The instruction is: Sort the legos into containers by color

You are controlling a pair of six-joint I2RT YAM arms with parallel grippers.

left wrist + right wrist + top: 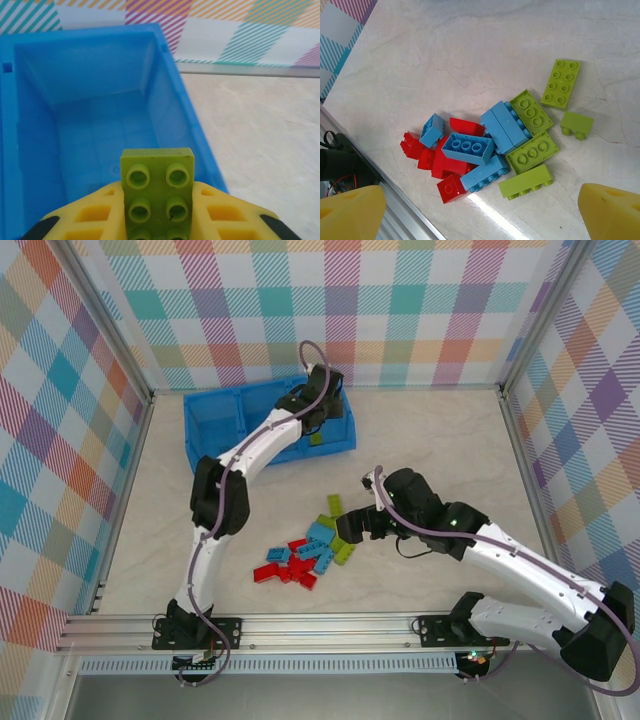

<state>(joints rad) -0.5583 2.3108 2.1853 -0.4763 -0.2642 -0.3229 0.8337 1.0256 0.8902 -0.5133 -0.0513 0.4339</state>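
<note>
Top: your left gripper sits over the right compartment of the long blue plastic tray. Red, light-blue and lime studded bricks are heaped mid-table.
Left wrist: it pinches a lime green brick (studs up), probably for release.
Right wrist: your right gripper is spread wide and empty, poised over the heap.

**A:** What do things stand on?

**B:** A pale tabletop, beige with faint marble veins. It is glossy enough to catch a streak of glare in the right wrist view.

**A:** And round it?

**B:** Checked walls in pastel plaid stand at nine, twelve and three o'clock. Slim metal posts rise at the corners, at about eleven and one.

**A:** The near side?

**B:** A ribbed aluminium rail runs straight across at six o'clock. A plain grey ledge lies just below it.
</note>
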